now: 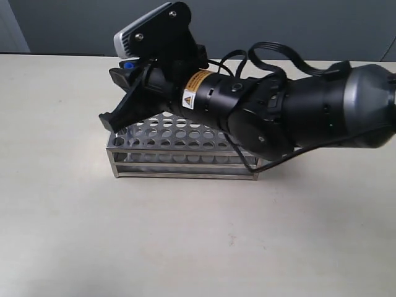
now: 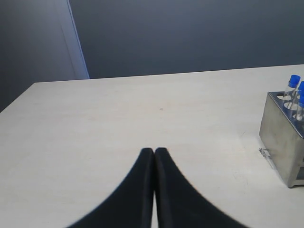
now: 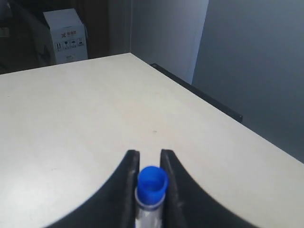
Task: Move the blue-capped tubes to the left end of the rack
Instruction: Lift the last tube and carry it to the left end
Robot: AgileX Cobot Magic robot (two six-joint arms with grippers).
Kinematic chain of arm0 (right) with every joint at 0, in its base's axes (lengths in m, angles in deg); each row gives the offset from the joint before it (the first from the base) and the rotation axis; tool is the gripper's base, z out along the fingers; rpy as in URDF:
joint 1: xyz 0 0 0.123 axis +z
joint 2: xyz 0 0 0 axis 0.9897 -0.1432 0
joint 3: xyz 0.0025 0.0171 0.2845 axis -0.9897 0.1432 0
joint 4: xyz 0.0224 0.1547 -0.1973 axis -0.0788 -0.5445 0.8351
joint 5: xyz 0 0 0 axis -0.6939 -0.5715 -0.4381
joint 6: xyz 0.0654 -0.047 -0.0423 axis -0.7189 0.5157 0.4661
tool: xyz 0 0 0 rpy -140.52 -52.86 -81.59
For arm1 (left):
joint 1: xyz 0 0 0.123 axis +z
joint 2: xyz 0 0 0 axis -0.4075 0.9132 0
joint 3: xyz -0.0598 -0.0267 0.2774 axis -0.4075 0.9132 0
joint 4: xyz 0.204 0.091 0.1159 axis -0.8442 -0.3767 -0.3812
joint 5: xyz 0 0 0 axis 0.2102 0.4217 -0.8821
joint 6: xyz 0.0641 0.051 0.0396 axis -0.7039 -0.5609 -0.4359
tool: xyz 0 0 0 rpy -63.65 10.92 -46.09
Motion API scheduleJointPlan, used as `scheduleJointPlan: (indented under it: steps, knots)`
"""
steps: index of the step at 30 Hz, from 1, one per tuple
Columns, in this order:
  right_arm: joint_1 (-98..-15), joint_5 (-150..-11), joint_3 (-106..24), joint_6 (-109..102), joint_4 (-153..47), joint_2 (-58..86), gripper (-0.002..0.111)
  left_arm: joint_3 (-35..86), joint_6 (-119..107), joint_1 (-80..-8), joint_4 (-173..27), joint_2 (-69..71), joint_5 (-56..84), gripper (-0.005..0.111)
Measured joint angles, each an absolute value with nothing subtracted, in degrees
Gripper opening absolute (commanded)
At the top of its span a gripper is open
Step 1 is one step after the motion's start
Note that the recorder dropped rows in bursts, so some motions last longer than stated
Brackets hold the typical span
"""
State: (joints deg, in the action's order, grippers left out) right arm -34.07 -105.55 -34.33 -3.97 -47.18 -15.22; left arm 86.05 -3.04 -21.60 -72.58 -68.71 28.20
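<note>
Over the left end of the rack, the right gripper is clenched on one blue-capped tube. Its black fingers press either side just below the cap, and the tube is roughly upright. The step in hand looks like the delivery: the tube has reached the end holes and is not yet let go. Whether its foot has entered a hole I cannot tell, since the arm's body covers that corner of the top plate in the exterior view. The right wrist view shows only bare table past the cap. The next move calls for lining the foot over a free hole, lowering it straight, then releasing.

At that same end, other blue-capped tubes stand in the rack, with at least two caps showing. They crowd the target, and a finger could knock them on the way down. The arm's black cable loops above the rack's right half. The left gripper hovers over open table, well apart from the rack, its jaws pressed together on nothing. A white box stands past the table's far edge, out of the way.
</note>
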Motion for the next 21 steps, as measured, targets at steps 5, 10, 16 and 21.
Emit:
scheduleJointPlan:
  steps: [5,10,16,21]
  knots:
    - [-33.43,-105.55,-37.34,-3.97,-47.18,-18.79,0.0,86.05,-3.04,-21.6,-72.58,-68.71,28.2,0.0]
    - [-32.19,-105.55,-38.28,-3.97,-47.09,-20.38,0.0,86.05,-3.04,-21.6,-72.58,-68.71,28.2,0.0]
    - [-31.87,-105.55,-38.4,-3.97,-46.96,-21.87,0.0,86.05,-3.04,-21.6,-72.58,-68.71,28.2,0.0]
    - [-31.43,-105.69,-38.4,-3.97,-46.96,-23.6,0.0,86.05,-3.04,-21.6,-72.58,-68.71,28.2,0.0]
